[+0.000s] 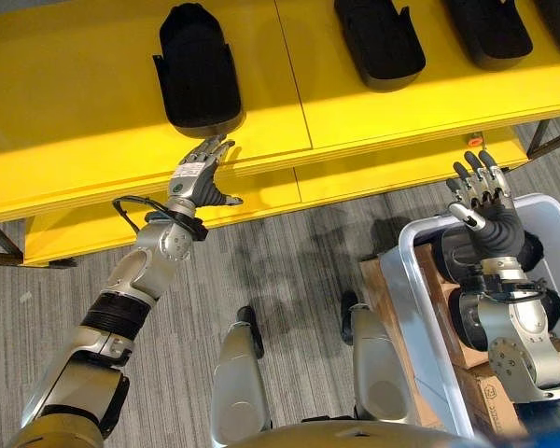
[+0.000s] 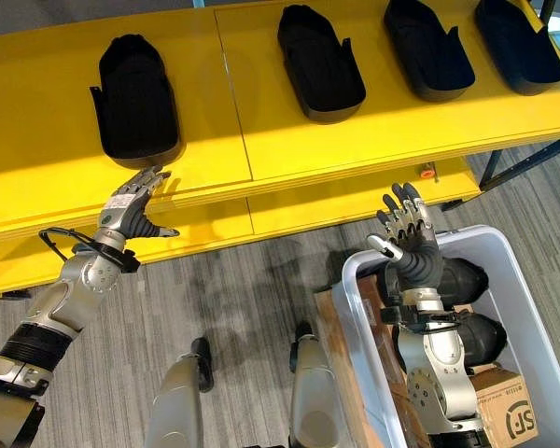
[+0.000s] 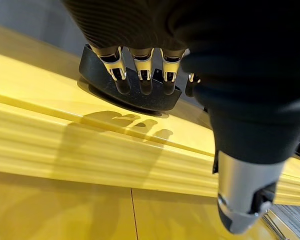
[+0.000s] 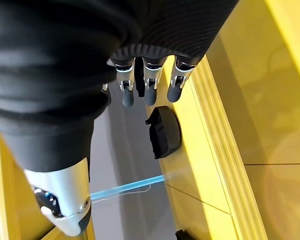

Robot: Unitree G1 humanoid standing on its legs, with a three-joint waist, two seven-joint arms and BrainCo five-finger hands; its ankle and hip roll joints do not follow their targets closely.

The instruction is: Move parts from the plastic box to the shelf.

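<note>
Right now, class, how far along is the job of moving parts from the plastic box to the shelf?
Done: four black parts lie on the yellow shelf, the leftmost just past the left hand.
In hand: nothing. The left hand's fingers are straight, by the shelf edge; the right hand is open above the plastic box.
Left: at least two black parts remain in the box.

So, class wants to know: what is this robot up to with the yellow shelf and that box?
It is moving black parts from the plastic box to the yellow shelf. Four parts already lie along the shelf top. The left hand is open at the shelf's front edge, beside the leftmost part. The right hand is open and empty above the box, where more parts wait.
</note>
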